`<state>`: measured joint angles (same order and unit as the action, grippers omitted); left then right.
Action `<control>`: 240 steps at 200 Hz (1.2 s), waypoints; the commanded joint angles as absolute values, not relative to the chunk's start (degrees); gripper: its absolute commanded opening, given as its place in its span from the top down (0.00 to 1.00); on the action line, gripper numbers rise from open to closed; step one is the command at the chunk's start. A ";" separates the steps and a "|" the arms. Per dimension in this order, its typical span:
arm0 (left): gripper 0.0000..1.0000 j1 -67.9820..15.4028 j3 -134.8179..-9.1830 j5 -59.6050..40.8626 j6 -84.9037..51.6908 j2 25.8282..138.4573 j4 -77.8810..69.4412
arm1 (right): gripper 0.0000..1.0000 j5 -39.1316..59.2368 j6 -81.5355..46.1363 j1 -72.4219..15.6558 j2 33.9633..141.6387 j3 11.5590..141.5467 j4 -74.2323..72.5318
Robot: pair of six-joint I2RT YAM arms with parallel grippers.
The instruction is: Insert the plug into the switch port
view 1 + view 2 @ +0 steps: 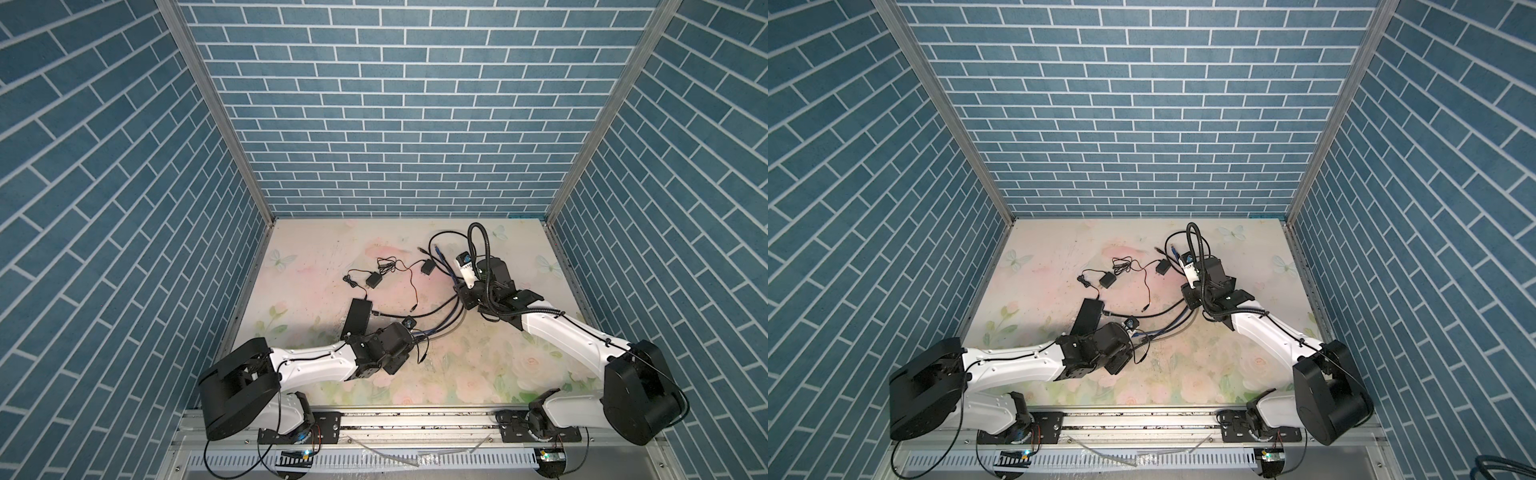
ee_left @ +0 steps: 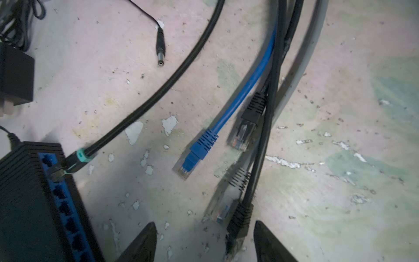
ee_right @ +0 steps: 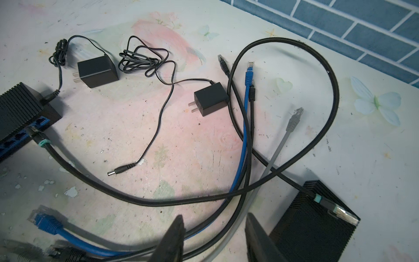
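The black switch (image 2: 25,192) lies on the table with its blue port row (image 2: 65,204) facing the loose cables; it also shows in both top views (image 1: 358,318) (image 1: 1088,318). A black cable's teal-ringed plug (image 2: 74,161) sits in one port. My left gripper (image 2: 204,223) is open just above the table. A black-booted network plug (image 2: 241,217) lies between its fingers, close to one of them, untouched. My right gripper (image 3: 214,215) is open over a bundle of black, blue and grey cables (image 3: 240,181) that runs between its fingers.
A blue plug (image 2: 195,152), another black plug (image 2: 247,122) and a grey-booted plug (image 2: 238,179) lie close by. A barrel plug (image 2: 160,50) and two power adapters (image 3: 97,71) (image 3: 210,98) lie farther back. A second ribbed black box (image 3: 310,226) sits beside my right gripper.
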<state>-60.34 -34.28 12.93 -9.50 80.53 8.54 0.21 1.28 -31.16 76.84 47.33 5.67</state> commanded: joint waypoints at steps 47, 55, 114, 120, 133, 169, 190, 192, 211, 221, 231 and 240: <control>0.41 -61.52 -36.64 12.01 -8.84 85.35 8.55 | 0.55 1.00 -0.09 -30.94 76.19 45.79 5.27; 0.44 -61.52 -36.73 12.38 -8.79 85.75 8.53 | 0.55 1.12 -0.04 -30.89 76.29 45.87 5.27; 0.71 -61.50 -37.53 10.99 -7.47 87.20 9.33 | 0.55 1.36 0.36 -30.95 76.98 46.14 5.21; 0.73 -61.51 -37.53 10.99 -7.31 87.11 9.32 | 0.55 1.36 0.37 -30.94 77.06 46.14 5.19; 0.80 -61.52 -37.56 11.03 -7.12 86.67 9.42 | 0.55 1.32 0.36 -30.89 77.31 46.14 5.05; 0.83 -61.48 -38.13 10.58 -6.45 84.55 10.32 | 0.55 1.92 1.60 -30.85 77.78 46.73 5.08; 0.84 -61.51 -38.71 10.46 -5.34 81.99 11.46 | 0.55 3.64 3.55 -30.85 78.12 47.52 5.05; 0.84 -61.52 -38.75 10.46 -5.11 81.69 11.50 | 0.55 3.88 3.81 -30.85 78.18 47.61 5.02; 0.84 -61.51 -39.14 10.11 -3.53 78.80 12.24 | 0.56 6.63 5.71 -30.88 78.63 48.16 3.98; 0.84 -61.38 -39.24 9.57 -2.46 77.23 12.32 | 0.57 8.20 6.80 -30.84 78.83 48.25 2.84; 0.84 -61.30 -39.26 8.66 -1.44 75.70 12.38 | 0.58 10.04 8.03 -30.83 79.01 48.17 1.36; 0.84 -61.08 -39.29 7.97 -0.36 74.50 12.47 | 0.59 11.48 8.79 -30.85 78.95 47.97 -0.24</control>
<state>-61.19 -37.76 9.91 -3.88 77.62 10.96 5.89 5.04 -31.05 78.32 47.05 4.16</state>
